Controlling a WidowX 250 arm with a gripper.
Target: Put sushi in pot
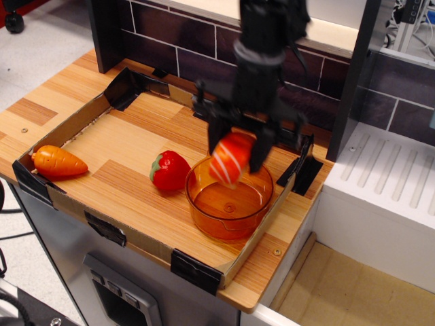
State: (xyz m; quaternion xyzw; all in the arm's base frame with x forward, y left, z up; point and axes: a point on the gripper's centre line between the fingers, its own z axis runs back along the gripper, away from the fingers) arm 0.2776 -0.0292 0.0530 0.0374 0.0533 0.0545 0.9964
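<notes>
Your tool (233,151) is clamped on the sushi (230,159), one black finger on each side of it. The sushi hangs tilted, striped orange-red face toward the camera, directly over the open mouth of the pot (230,201) and clear of its floor. The pot stands on the wooden surface (115,153), in the tray's corner at 4 o'clock. The strawberry toy (170,170) lies just beside the pot at 9 o'clock; the carrot (58,161) lies well apart, farther toward 9 o'clock.
</notes>
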